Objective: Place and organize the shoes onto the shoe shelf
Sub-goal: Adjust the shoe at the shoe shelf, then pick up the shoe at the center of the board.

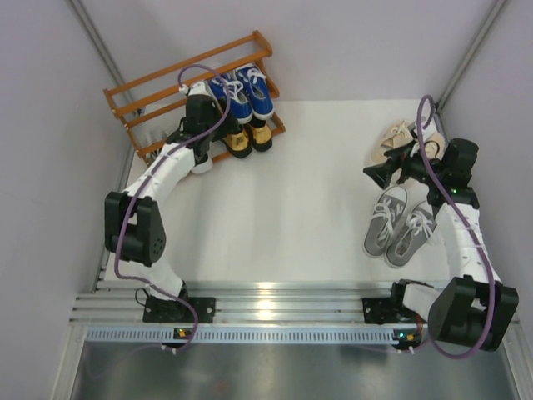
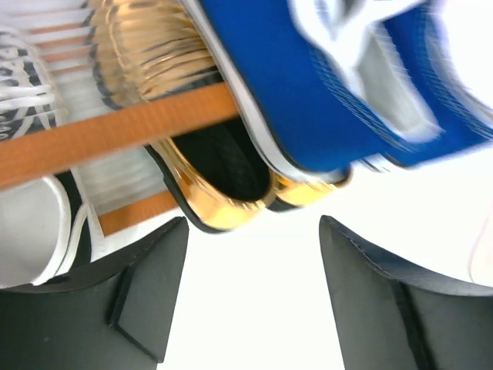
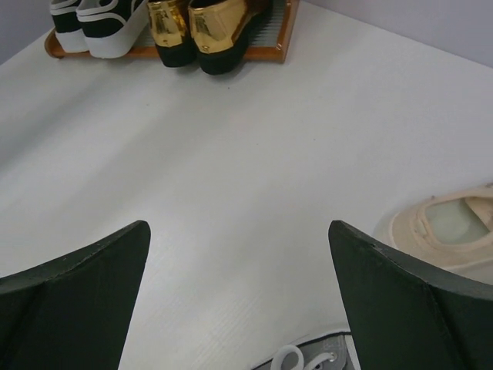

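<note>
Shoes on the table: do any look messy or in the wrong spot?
Yes. The grey sneakers and beige lace-ups lie on the table, not on the shelf. The beige pair looks crooked and is partly hidden behind the right arm. The grey pair sits neatly side by side.

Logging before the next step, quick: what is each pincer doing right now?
Left pincer: open, holding nothing, just off the shiny gold loafers on the orange-brown wooden slat shelf.
Right pincer: open, holding nothing, above the white table.
</note>
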`<state>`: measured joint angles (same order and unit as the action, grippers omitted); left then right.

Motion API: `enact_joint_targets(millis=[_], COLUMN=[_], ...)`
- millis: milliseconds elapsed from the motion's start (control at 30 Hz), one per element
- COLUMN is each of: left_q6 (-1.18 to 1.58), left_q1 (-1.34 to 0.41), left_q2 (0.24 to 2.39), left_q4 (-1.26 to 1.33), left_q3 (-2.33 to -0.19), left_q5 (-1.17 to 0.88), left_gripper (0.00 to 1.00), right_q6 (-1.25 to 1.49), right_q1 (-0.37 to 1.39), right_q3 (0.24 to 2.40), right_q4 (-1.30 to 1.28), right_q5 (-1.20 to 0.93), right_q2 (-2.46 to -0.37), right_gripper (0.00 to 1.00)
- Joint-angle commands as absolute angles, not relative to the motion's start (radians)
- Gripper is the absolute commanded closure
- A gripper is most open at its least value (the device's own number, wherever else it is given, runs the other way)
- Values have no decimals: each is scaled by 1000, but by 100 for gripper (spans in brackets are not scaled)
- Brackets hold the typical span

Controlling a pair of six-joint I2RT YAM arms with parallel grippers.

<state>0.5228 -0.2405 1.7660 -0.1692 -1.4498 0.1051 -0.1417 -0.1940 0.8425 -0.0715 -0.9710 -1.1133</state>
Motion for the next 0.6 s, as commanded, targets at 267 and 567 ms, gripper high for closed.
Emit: enact_joint_targets(millis=[267, 567], left_q6=[379, 316], left_q1=[-210, -210], left_q2=[1281, 703], left_q4=[-101, -34], left_q3=[-1131, -674], left_q5=[-97, -284], left_gripper=[23, 15], right_q6=[-179, -34], right_q1=[-285, -331], right_q3=[997, 1264], right_q4=[-280, -514], right_q5=[-726, -517], right_q2=[-1086, -1310], right_gripper=[0, 0])
